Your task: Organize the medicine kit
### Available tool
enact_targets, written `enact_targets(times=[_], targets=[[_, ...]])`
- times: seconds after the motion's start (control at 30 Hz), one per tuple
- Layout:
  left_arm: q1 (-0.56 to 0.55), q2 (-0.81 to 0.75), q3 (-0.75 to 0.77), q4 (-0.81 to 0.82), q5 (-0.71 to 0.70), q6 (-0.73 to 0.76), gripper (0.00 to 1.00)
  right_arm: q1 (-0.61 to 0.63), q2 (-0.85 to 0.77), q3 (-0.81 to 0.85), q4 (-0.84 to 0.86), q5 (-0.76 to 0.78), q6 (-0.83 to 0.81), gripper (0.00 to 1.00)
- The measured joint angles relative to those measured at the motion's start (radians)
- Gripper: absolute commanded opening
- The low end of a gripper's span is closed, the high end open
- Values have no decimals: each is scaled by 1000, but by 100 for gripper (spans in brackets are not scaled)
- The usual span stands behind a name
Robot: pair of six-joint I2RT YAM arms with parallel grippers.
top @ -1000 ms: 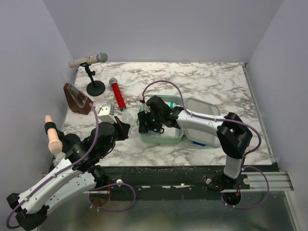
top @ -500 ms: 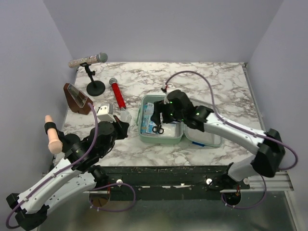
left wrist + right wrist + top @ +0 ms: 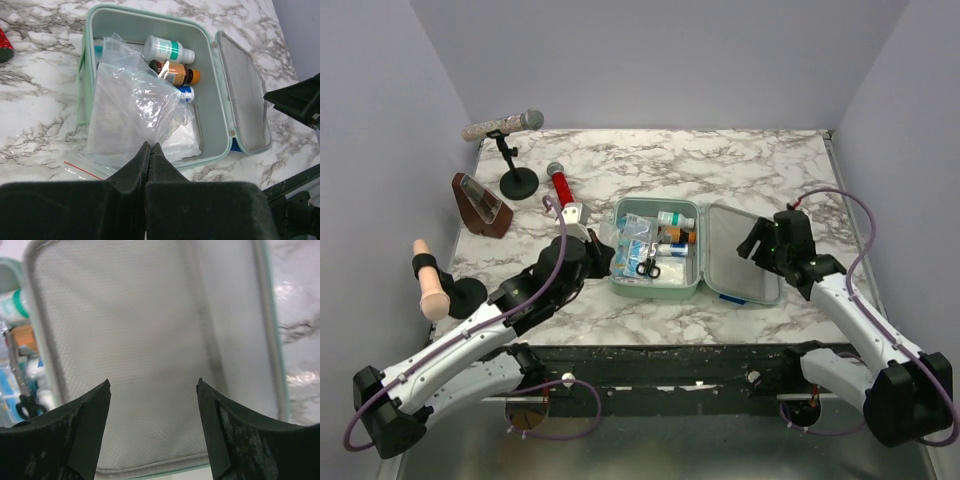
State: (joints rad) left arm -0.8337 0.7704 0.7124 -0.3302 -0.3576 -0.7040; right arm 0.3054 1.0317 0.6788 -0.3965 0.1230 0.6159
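Top external: medicine kit (image 3: 655, 290) open sideways (lid (image 3: 740, 262) rightward); left end effector (image 3: 605, 252) grips bag (image 3: 632, 233), right end effector (image 3: 754, 241) released.

White marble-patterned desk (image 3: 740, 165) with grey veins, evenly lit; plain pale lavender walls (image 3: 650, 60) enclose it on three sides; a metal rail (image 3: 880, 378) runs below its near edge.
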Motion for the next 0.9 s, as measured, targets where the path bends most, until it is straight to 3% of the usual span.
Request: enact_targets(times=[0.23,0.57,0.73,0.9], targets=[[0,122,1,97,101,12,0,-201,-142,-109,-13,-47,79,85],[0,155,-6,208,186,4,0,-209,-459,-285,-16,-312,198,100],[-2,171,-40,254,204,-11,0,-206,-628,-372,-61,-407,280,100],[-13,183,-74,261,213,-27,0,-202,-698,-407,-126,-448,317,100]])
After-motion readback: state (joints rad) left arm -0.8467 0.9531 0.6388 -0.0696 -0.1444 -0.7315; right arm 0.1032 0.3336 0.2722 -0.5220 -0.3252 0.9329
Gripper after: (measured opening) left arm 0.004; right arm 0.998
